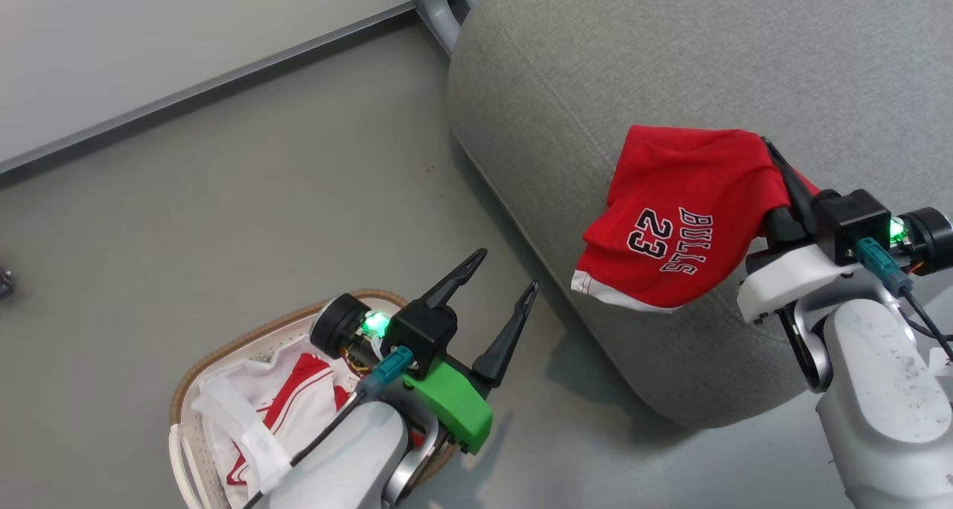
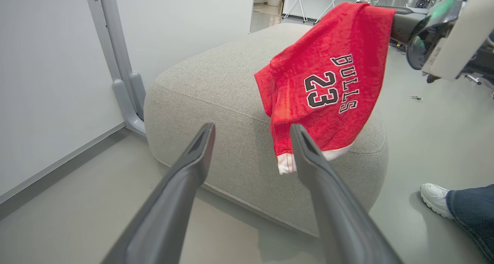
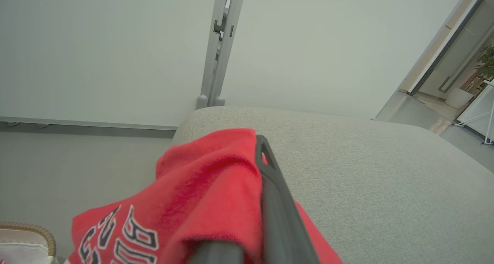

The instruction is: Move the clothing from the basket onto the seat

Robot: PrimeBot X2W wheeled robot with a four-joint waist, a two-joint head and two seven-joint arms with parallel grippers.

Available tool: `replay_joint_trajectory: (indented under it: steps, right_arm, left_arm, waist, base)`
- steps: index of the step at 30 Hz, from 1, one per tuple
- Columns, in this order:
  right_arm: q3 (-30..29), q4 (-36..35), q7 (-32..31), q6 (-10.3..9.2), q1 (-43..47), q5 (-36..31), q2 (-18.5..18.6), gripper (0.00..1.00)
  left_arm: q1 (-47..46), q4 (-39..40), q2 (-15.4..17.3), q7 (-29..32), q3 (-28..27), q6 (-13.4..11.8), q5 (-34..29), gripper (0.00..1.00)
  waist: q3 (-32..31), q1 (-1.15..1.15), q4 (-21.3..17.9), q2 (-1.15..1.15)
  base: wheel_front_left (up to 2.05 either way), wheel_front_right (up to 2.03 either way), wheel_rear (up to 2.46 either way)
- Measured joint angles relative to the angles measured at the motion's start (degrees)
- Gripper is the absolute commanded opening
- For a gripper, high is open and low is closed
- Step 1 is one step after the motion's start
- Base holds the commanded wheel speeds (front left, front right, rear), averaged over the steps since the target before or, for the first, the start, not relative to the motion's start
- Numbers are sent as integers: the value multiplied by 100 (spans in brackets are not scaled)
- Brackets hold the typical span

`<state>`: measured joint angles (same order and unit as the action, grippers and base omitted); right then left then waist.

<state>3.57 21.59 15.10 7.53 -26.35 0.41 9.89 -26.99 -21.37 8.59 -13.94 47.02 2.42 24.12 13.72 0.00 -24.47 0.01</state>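
Note:
My right gripper (image 1: 770,152) is shut on a red jersey (image 1: 681,211) with dark "BULLS 23" lettering, held above the near edge of the grey seat (image 1: 670,70). The jersey (image 2: 328,82) hangs over the seat's (image 2: 216,82) corner, white hem lowest. In the right wrist view the red jersey (image 3: 200,202) drapes over one dark finger (image 3: 276,206) above the seat (image 3: 386,171). My left gripper (image 1: 506,274) stands open and empty above the basket (image 1: 216,360), which holds more red and white clothing (image 1: 298,394). Its two dark fingers (image 2: 181,187) point at the seat.
A grey metal post (image 2: 115,59) stands against the white wall beside the seat. A person's white shoe (image 2: 436,198) and jeans leg are on the floor to the right of the seat. Grey floor (image 1: 260,196) lies between basket and seat.

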Motion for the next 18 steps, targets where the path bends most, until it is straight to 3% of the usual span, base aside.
replay_joint_trajectory:
  steps: [9,18]
  right_arm:
    - [-235,222,-1,0,-782,-47,68,0]
    - [-454,658,-166,0,-2395,-204,844,0]
  left_arm:
    - [-333,287,213,127,-81,-149,-113,100]
    - [-771,698,445,355,-211,-288,-280,100]
  waist:
    - [434,0,203,0]
    - [1054,0,485,0]
  base:
    - [0,0,0]
    - [0,0,0]
